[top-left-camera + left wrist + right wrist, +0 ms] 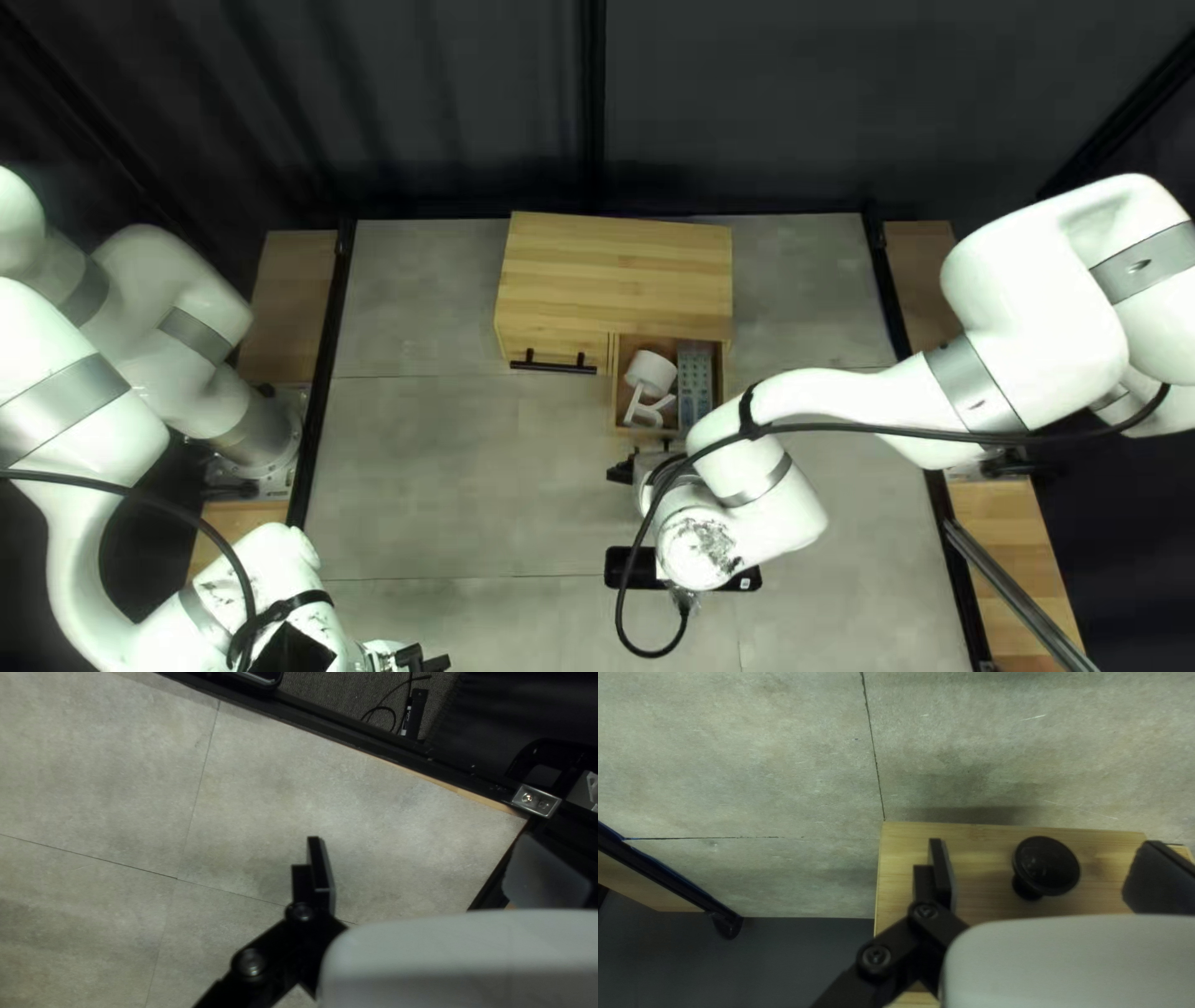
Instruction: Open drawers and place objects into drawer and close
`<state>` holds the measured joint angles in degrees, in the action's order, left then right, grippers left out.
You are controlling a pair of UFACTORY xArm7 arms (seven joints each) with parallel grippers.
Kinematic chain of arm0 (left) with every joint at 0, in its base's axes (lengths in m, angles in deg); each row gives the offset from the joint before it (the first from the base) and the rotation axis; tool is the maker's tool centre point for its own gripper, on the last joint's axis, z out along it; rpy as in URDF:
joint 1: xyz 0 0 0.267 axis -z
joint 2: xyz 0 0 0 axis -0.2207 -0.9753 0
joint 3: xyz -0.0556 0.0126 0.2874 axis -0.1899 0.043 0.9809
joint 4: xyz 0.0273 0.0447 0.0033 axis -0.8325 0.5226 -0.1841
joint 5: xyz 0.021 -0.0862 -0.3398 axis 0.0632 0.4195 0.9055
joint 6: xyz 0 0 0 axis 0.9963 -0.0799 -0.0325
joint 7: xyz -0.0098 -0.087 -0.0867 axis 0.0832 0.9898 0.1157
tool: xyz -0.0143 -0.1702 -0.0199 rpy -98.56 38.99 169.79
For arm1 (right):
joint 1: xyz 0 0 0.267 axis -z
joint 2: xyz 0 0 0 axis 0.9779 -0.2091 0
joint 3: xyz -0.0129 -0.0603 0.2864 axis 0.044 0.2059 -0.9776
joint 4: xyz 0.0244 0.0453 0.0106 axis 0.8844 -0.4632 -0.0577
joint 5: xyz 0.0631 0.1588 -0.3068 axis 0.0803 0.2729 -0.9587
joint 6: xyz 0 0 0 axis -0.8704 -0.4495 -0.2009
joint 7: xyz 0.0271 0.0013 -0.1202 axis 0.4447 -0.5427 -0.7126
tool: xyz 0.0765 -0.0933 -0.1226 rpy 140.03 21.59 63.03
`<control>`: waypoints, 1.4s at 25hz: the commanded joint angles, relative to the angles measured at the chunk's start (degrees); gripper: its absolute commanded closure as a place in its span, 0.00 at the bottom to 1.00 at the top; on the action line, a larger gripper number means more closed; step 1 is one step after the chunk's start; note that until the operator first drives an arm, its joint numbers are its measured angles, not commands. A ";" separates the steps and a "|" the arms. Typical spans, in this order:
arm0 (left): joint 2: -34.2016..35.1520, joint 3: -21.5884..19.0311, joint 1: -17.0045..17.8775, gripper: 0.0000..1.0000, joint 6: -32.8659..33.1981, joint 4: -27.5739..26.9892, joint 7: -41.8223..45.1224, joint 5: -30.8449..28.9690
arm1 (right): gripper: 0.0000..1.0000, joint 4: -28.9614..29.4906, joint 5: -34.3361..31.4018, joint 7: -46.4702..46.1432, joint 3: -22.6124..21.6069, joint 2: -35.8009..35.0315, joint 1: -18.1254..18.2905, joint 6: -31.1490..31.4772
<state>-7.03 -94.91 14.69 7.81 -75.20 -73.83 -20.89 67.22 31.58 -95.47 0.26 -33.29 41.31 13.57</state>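
L gripper: wide open, nil held, nr tbl near edge. Cab.: LH drawer shut; RH drawer open, wht cyl. & grey item inside. R gripper: wide open, nil gripped; blk knob betw. fingers, clear of both.

Gray table, wooden drawer cabinet, partly hidden black object

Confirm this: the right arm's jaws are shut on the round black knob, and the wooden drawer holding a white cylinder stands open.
Wrong on the right arm's jaws: in the right wrist view they stand open, the round black knob between them with a gap to either side. The wooden drawer holding a white cylinder does stand open.
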 commanded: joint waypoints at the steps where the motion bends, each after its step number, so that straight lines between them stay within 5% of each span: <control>1: 0.00 0.00 0.00 0.00 0.00 0.00 0.00 0.00 | 0.00 -0.20 -0.23 -0.39 0.25 0.33 0.24 0.21; 35: 0.00 0.00 0.00 0.00 0.00 0.00 0.00 0.00 | 0.00 -0.79 -1.88 -1.52 1.37 2.17 0.92 1.02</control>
<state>-7.03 -94.91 14.69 7.81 -75.20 -73.83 -20.89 66.47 29.76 -96.91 1.59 -31.27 42.21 14.52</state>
